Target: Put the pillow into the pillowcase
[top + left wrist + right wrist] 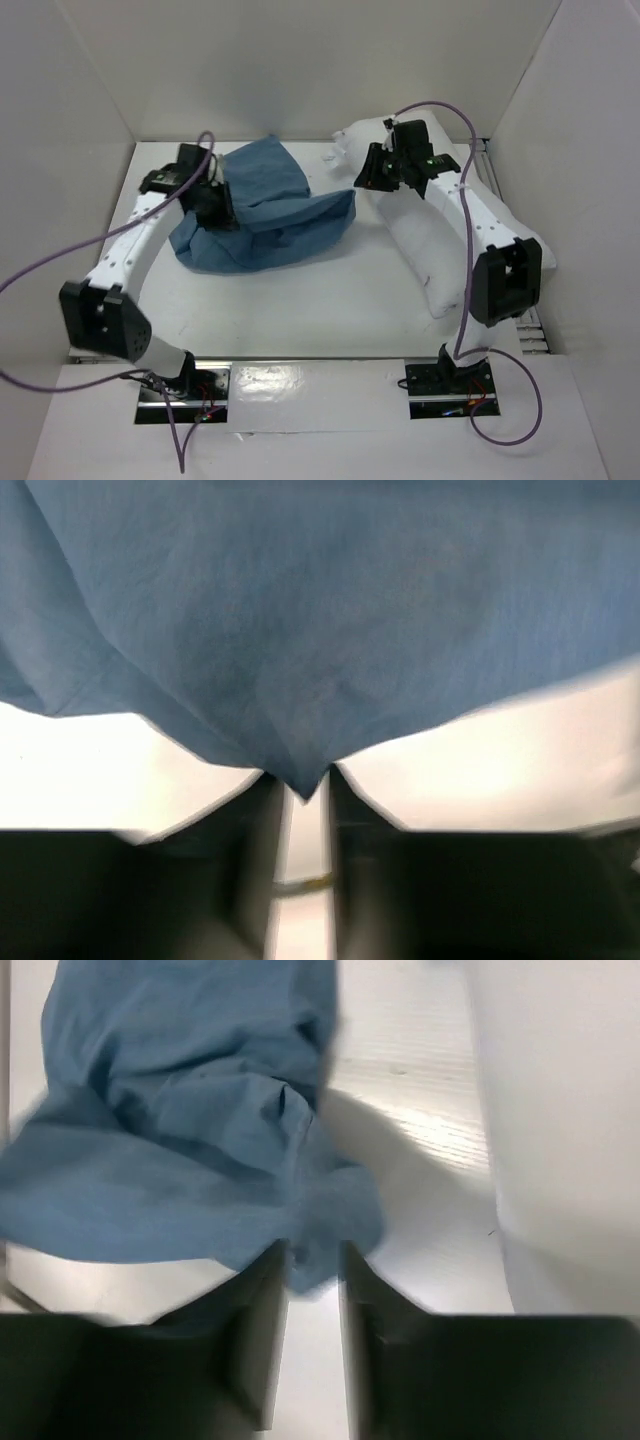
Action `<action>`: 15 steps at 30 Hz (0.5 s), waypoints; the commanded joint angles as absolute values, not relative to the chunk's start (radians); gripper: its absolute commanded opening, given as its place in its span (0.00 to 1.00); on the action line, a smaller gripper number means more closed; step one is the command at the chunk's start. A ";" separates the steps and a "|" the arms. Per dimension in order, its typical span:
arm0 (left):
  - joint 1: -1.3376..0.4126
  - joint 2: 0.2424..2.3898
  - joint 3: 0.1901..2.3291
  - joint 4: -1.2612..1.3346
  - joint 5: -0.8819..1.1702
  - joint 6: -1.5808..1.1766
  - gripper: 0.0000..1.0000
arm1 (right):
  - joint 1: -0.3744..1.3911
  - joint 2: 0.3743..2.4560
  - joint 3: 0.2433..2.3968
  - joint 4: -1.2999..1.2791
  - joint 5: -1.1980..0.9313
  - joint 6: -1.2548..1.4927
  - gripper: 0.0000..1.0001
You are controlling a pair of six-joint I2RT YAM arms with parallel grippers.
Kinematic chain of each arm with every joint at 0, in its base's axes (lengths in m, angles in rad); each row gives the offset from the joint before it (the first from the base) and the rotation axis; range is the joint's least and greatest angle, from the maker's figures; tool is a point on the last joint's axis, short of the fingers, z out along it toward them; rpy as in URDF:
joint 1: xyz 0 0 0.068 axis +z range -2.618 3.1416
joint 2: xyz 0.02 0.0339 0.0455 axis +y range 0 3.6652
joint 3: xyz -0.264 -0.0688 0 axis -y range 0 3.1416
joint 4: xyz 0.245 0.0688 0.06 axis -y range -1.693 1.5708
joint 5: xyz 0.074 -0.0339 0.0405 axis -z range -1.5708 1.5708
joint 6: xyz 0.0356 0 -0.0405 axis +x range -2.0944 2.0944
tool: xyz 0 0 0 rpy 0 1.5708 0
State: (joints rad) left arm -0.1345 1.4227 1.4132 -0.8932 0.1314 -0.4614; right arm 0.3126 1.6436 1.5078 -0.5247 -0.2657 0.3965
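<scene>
The dusty-blue pillowcase [280,215] lies crumpled at the middle left of the table. My left gripper [222,205] is at its left part. In the left wrist view the cloth [320,610] fills the top, and a point of it is loose at the tips of the opening jaws of the gripper [303,790]. My right gripper [362,180] is at the pillowcase's right corner. In the right wrist view that corner [315,1210] sits between the narrow jaws of the gripper [313,1260]. The white pillow [440,250] lies along the right side, under my right arm, and shows in the right wrist view [570,1110].
White walls [90,100] close in the table on the left, back and right. The white tabletop [330,300] shows in front of the pillowcase. Purple cables [60,255] loop off both arms.
</scene>
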 commanded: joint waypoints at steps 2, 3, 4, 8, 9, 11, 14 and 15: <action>-0.265 1.555 1.497 -1.035 0.016 -0.396 0.53 | 0.305 1.701 1.656 -0.594 -0.224 0.321 0.55; -0.287 1.555 1.517 -1.035 -0.020 -0.387 0.73 | 0.327 1.684 1.683 -0.594 -0.160 0.308 0.67; -0.307 1.555 1.537 -1.035 -0.052 -0.387 0.77 | 0.327 1.672 1.683 -0.621 -0.131 0.308 0.69; -0.397 1.617 1.623 -1.035 -0.190 -0.353 0.76 | 0.327 1.640 1.719 -0.689 0.013 0.308 0.73; -0.449 1.662 1.647 -1.035 -0.225 -0.353 0.75 | 0.327 1.640 1.720 -0.701 0.038 0.308 0.75; -0.504 1.716 1.658 -1.045 -0.306 -0.339 0.77 | 0.327 1.640 1.729 -0.736 0.087 0.308 0.80; -0.574 1.824 1.667 -1.045 -0.475 -0.339 0.78 | 0.315 1.618 1.720 -0.736 0.097 0.299 0.84; -0.574 1.847 1.681 -1.045 -0.504 -0.339 0.79 | 0.314 1.605 1.703 -0.736 0.097 0.299 0.85</action>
State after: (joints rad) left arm -0.5533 1.7508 1.6768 -1.0058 -0.3222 -0.3645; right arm 0.3233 1.6547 1.6917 -0.6903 0.0315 0.3161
